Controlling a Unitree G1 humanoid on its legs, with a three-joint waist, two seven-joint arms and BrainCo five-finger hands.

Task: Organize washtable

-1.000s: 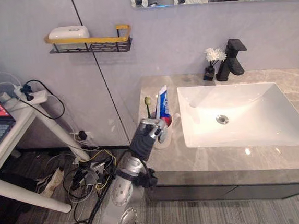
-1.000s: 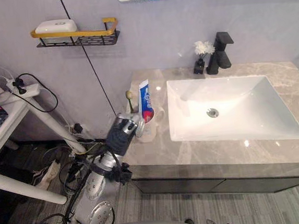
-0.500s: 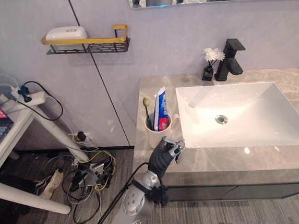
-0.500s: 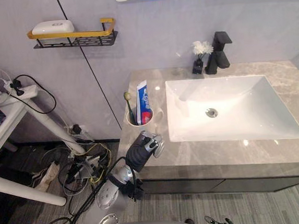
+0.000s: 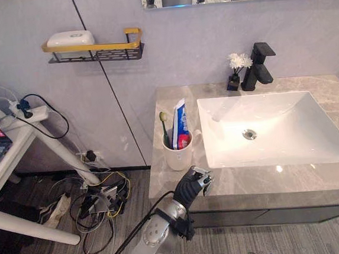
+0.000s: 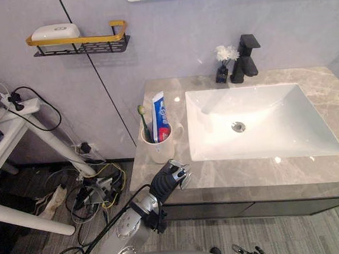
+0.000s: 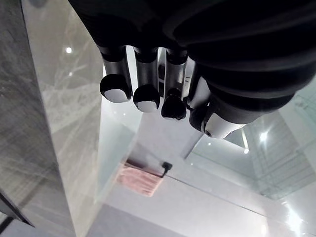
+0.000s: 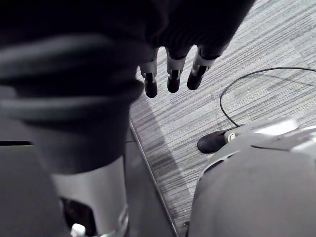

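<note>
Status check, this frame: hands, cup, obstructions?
Left robot hand open, empty, at counter edge. Right robot hand open, above floor. Cup upright beside sink, nothing blocking.

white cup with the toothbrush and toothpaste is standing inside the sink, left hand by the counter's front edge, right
Not inside the sink: the left eye view shows the white cup, with the toothbrush and toothpaste, standing on the counter to the sink's left. The left hand is by the counter's front edge.

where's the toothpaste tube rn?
In the left eye view, the toothpaste tube stands in the white cup beside the toothbrush, at the left end of the counter, just left of the sink.
</note>
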